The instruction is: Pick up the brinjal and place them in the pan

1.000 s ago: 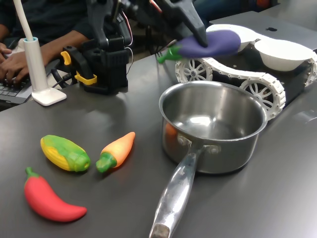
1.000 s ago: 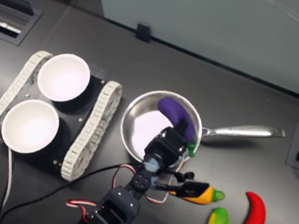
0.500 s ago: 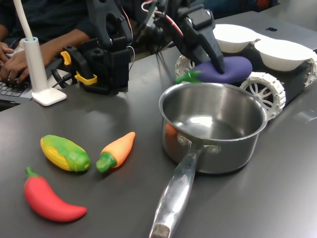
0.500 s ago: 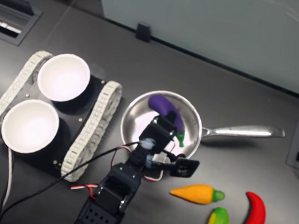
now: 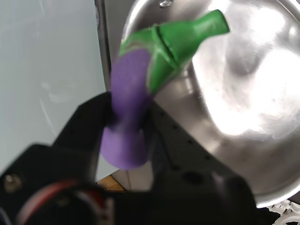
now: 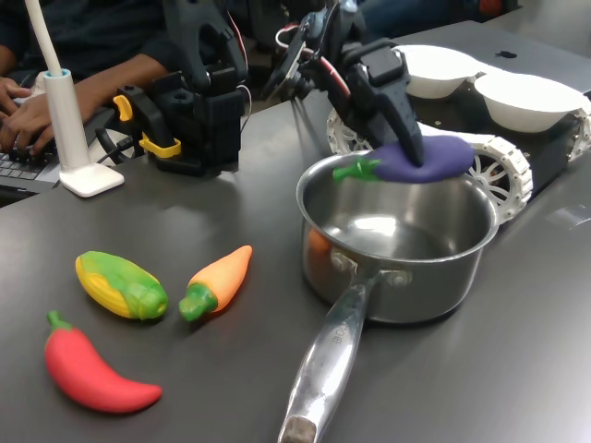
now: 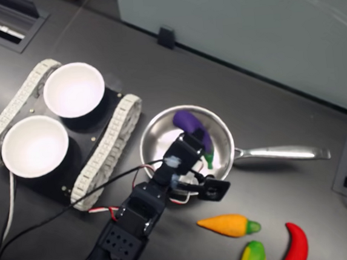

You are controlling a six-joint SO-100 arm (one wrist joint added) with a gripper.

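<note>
Lowered since a second ago: brinjal [image 6: 422, 159] down from higher up to just over the far rim of the pan [image 6: 397, 242], gripper [image 6: 406, 148] clamped on its purple body.

In the first exterior view, lies roughly level, long axis running across the pan's far edge, green stem toward the first exterior view's left, rounded end toward the right. In the second exterior view, brinjal [image 7: 189, 126] hangs inside the pan's [image 7: 153, 138] circle, stem pointing toward the near side where the arm stands. In the wrist view, black fingers [image 5: 84, 126] pinch the brinjal [image 5: 131, 93] mid-body, stem out over the shiny pan [image 5: 243, 70] floor.

Dark grey table [image 6: 138, 231] carries the pan, handle toward its near edge. Near the front left corner: red chili [image 6: 88, 374], corn [image 6: 120, 284], carrot [image 6: 220, 280]. Behind the pan, white tracked platform [image 6: 480, 157] with two white bowls [image 6: 531, 97]. At the far left edge, a person's hand [image 6: 28, 120] on a keyboard.
</note>
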